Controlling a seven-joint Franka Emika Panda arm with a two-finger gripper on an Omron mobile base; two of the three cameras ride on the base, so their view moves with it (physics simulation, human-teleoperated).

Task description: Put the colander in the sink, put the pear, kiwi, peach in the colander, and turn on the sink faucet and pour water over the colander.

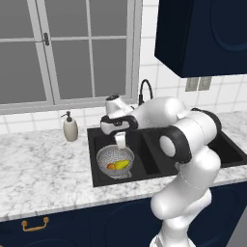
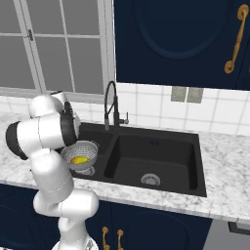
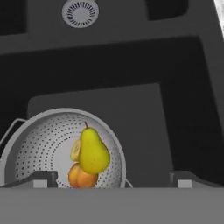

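Colander (image 3: 61,144) with pear (image 3: 93,151) lies below wide-open, empty end effector (image 3: 111,177).

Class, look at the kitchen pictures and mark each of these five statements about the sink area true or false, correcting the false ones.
1. The colander sits in a basin of the sink. True.
2. The pear lies on the counter beside the sink. False: it lies inside the colander.
3. The peach is in the colander, touching the pear. True.
4. Water is running from the sink faucet. False: no stream is visible.
5. The gripper holds the pear between its fingers. False: the fingers stand wide apart above the colander with nothing between them.
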